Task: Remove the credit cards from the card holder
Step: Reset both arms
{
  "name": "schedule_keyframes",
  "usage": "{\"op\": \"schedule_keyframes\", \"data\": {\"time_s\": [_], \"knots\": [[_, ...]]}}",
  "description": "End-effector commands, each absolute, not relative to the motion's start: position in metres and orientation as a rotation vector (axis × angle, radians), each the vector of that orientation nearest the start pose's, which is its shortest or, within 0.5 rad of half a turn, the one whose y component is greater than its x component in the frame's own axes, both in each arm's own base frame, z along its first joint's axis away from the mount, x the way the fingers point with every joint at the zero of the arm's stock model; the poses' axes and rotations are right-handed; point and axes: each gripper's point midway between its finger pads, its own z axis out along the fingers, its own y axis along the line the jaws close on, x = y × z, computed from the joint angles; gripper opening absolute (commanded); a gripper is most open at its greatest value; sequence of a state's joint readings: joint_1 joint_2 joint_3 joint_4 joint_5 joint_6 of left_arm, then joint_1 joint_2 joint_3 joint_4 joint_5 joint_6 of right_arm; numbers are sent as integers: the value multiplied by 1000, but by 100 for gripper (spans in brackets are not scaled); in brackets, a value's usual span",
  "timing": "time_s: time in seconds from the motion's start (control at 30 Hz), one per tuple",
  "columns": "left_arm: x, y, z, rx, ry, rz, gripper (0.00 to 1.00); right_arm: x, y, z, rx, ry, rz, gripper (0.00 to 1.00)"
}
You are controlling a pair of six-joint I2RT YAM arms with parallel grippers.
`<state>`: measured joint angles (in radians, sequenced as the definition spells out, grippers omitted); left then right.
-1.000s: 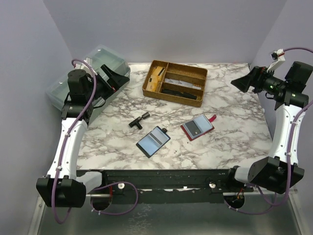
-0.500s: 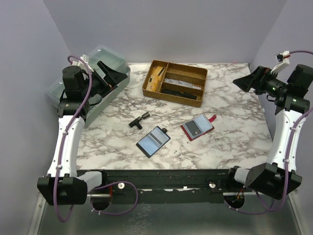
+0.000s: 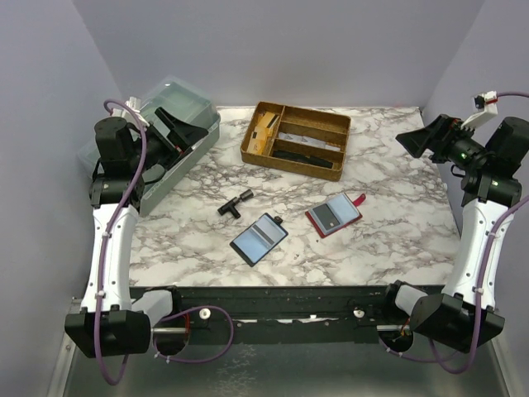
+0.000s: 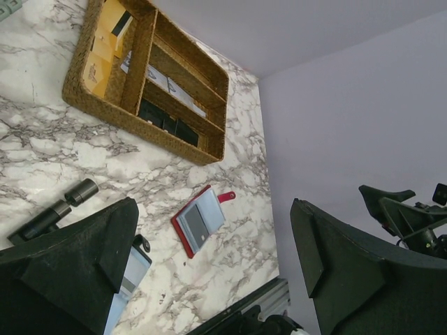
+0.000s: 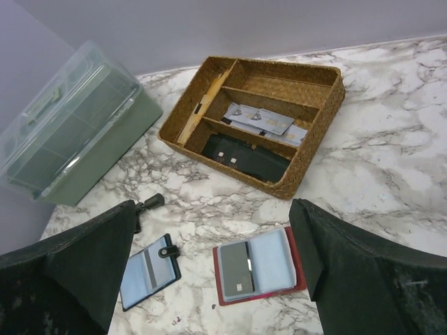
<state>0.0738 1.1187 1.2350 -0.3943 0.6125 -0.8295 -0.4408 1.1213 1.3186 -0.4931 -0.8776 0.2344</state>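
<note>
— Credit cards (image 5: 236, 269): where are they to be found?

— A dark grey one is seen tucked into the left leaf of the red card holder (image 5: 258, 273), which is laid open on the marble table (image 3: 388, 240), low and centre in the right wrist view. Pale blue-grey ones with a dark stripe are lodged in a second, dark card holder (image 5: 149, 271), laid open just left of the red one.

— How are the two holders set in the top view?

— Both are placed a little below the middle of the frame, near each other but apart, the red one to the right. A small black T-shaped part (image 3: 235, 203) is set up and left of the dark one. A wicker tray (image 3: 289, 165) divided into compartments is placed at upper centre.

— How is the left tool (image 4: 213, 204) held?

— It is spread wide, with nothing between its fingers. It is raised at the upper left of the top view, over a clear-lidded box (image 5: 77, 132), well apart from both holders.

— And the right tool (image 5: 211, 203)?

— It is likewise spread wide, and nothing is gripped. It is held up at the upper right of the top view, by the table's right edge, well apart from the cards.
</note>
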Motion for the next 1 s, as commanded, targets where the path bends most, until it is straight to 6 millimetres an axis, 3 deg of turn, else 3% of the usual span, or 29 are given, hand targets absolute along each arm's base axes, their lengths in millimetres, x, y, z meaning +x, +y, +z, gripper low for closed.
{"op": "schedule_keyframes", "data": {"time_s": [0.0,0.47,0.97], "knots": [[318,-102,358,-420,1883,-1102,99,331,-9,361,63,1816,622,99],[309,-98,358,-413,1864,-1062,99,333,-18,356,110,1836,570,99],[315,-94,363,-421,1851,-1039,99,338,-21,356,127,1840,567,99]]}}
